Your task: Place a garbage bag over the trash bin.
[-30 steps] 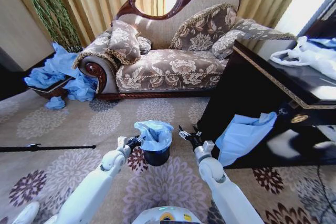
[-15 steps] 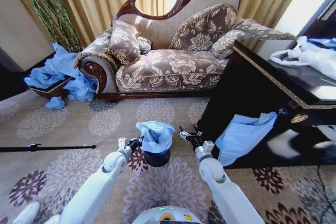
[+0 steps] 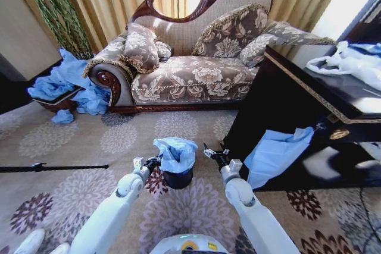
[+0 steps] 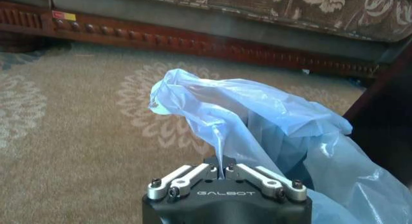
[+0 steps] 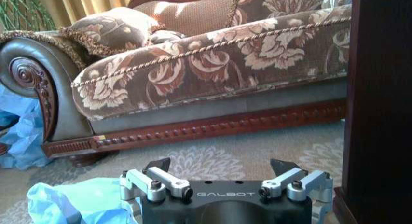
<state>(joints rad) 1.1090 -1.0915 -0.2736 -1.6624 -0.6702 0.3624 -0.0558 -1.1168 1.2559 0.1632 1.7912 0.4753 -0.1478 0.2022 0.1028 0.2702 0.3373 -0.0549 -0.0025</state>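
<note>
One trash bin, small, round and black, is standing on the patterned carpet in front of the robot, between its two arms and well short of the sofa. One garbage bag, light blue and wrinkled, is sitting bunched over the bin's mouth, with black wall showing below it.

Two grippers are working at bin height. The left gripper is pressing against the bag's left edge; in the left wrist view its jaws are closed together, pinching a fold of the garbage bag that is rising from between the fingertips. The right gripper is hovering just beside the bin on the right, apart from the bag; the right wrist view is showing its jaws spread wide with nothing between the fingers, and a corner of blue plastic lying to one side.

The head view is also taking in one pile of blue bags heaped by the sofa's end, one flat blue sheet hanging against the dark cabinet, and white bags lying on the cabinet's top. The left wrist view is adding the sofa's carved wooden base rail.
</note>
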